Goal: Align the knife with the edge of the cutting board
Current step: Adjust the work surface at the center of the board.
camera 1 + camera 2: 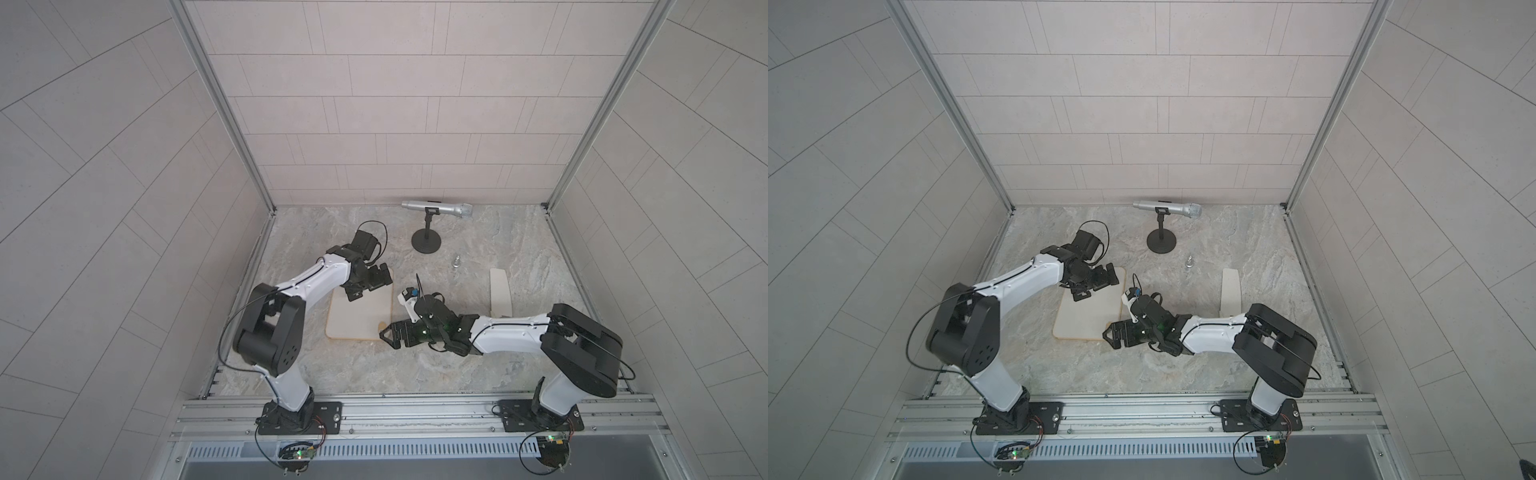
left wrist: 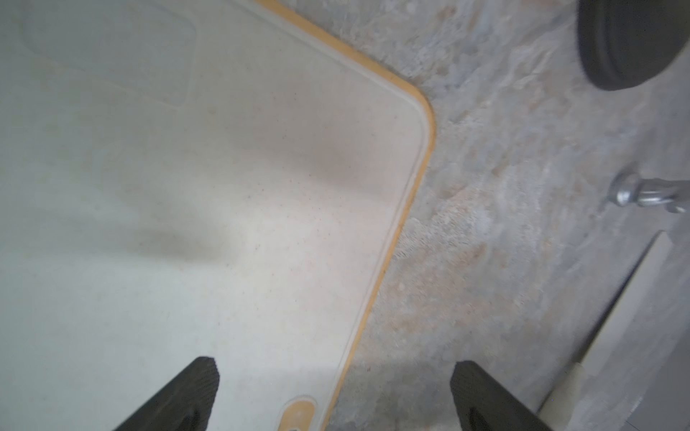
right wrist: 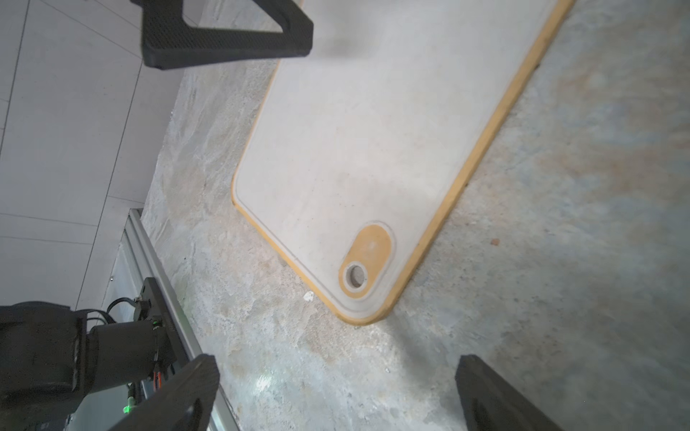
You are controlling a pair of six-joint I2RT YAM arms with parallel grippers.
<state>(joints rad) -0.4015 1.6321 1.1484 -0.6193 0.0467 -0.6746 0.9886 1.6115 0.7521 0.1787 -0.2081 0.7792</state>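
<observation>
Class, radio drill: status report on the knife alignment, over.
Left gripper: jaws open, over cutting board. Right gripper: jaws open, empty, at board's hole corner. Knife flat on table, clear of board. Right wrist sits between them.

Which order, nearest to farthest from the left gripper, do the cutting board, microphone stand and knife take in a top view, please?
From the left gripper:
1. The cutting board, directly beneath it.
2. The microphone stand, farther back toward the wall.
3. The knife, well off on the robot's right.

Marbled stone tabletop (image 1: 498,353), cutting board (image 1: 357,320), knife (image 1: 500,291), microphone stand (image 1: 426,241), small silver piece (image 1: 456,262)
</observation>
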